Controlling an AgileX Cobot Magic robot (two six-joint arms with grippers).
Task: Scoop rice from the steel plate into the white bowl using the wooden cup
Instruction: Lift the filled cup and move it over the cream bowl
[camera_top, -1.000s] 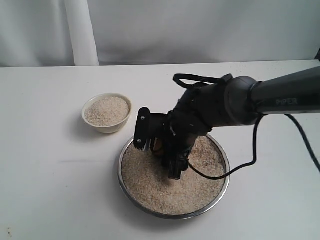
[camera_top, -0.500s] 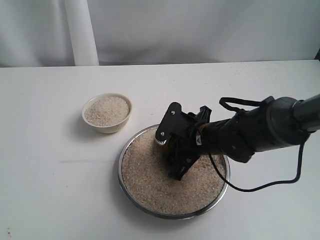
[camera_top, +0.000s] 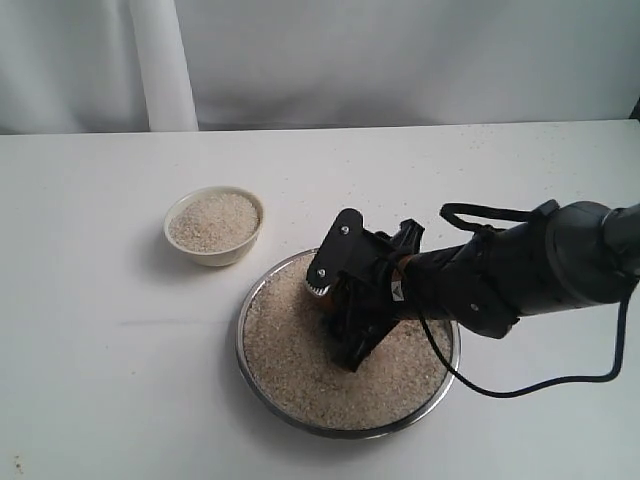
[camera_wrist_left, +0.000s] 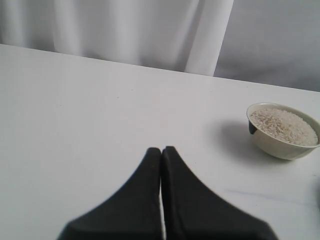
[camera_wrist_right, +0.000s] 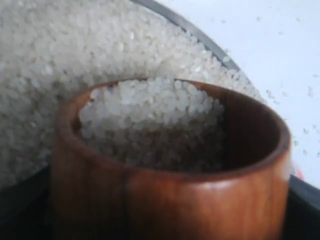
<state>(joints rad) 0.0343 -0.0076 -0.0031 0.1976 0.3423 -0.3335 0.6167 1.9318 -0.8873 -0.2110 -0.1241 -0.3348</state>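
The right gripper (camera_top: 338, 322) clasps the wooden cup (camera_wrist_right: 170, 200), part-filled with rice (camera_wrist_right: 150, 115), over the heap near the centre of the steel plate (camera_top: 241, 345). The white bowl (camera_top: 214, 226), holding rice, sits on the counter (camera_top: 100, 350) at the plate's ten o'clock. The left gripper (camera_wrist_left: 161, 150) is closed and empty, its fingers touching.

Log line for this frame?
step: scoop | right gripper: gripping wooden cup over rice in steel plate | cup: part-filled | white bowl: rice inside | left gripper: shut, empty

The right arm (camera_top: 520, 270) covers half the steel plate (camera_top: 239, 345); bare table (camera_top: 90, 350) lies around the white bowl (camera_top: 215, 255).
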